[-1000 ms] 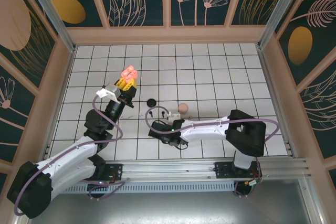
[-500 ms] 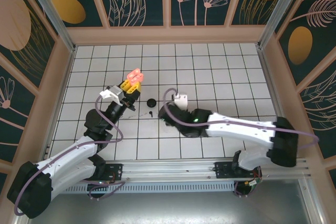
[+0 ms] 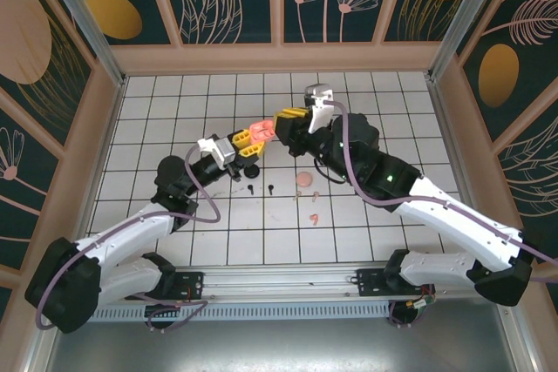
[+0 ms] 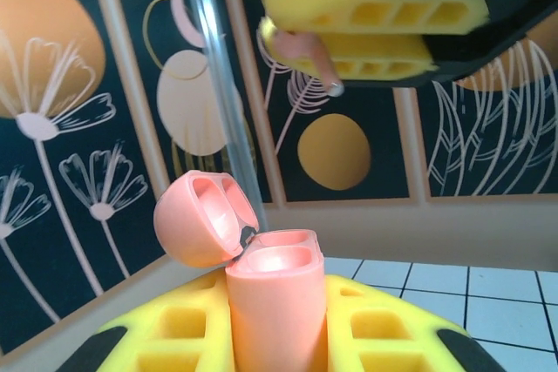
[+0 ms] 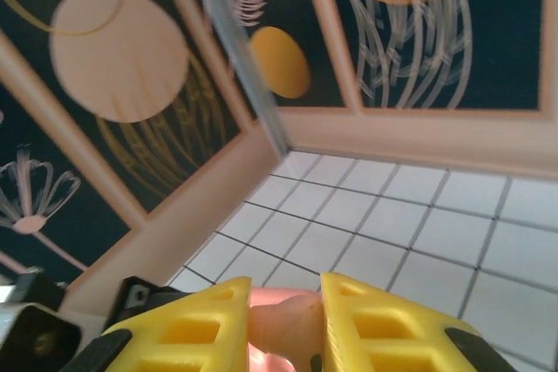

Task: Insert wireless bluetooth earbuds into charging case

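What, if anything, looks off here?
Nothing damaged or spilled. The left claw holds the pink charging case, lid open; the right claw grips a pink earbud close to it. Only untidy part: two black earbuds and a few pink ones lie loose on the table.
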`<state>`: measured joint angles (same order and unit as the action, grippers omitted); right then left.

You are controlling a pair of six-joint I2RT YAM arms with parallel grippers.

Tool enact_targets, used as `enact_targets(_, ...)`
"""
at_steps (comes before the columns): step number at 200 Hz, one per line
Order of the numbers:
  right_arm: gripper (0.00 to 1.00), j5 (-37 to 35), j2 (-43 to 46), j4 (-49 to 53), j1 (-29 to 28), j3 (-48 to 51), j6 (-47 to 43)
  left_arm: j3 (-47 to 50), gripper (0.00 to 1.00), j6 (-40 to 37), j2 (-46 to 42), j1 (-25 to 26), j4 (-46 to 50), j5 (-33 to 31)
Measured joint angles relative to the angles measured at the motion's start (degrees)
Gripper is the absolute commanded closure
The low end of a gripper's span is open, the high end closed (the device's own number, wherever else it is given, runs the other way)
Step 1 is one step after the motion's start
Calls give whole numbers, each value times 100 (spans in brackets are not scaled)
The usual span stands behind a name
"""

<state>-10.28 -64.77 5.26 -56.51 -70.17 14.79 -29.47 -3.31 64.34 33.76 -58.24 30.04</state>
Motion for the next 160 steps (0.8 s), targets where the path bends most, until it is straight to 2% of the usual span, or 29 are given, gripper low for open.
enact_targets(28,77,778,-4,-380,334,33,-393,-374,100,-101,295,0,-4,319)
enact_targets(60,77,1311,-39,-667,525,94,-538,-575,100,-98,498,0,-85,509)
enact_targets(95,77,1644,-170,-831,553,197,-555,-592,100,-28,684,2,-295,573)
enact_targets(160,77,1784,-243,-1040,555,485,-551,-592,100,208,796,2,-575,568)
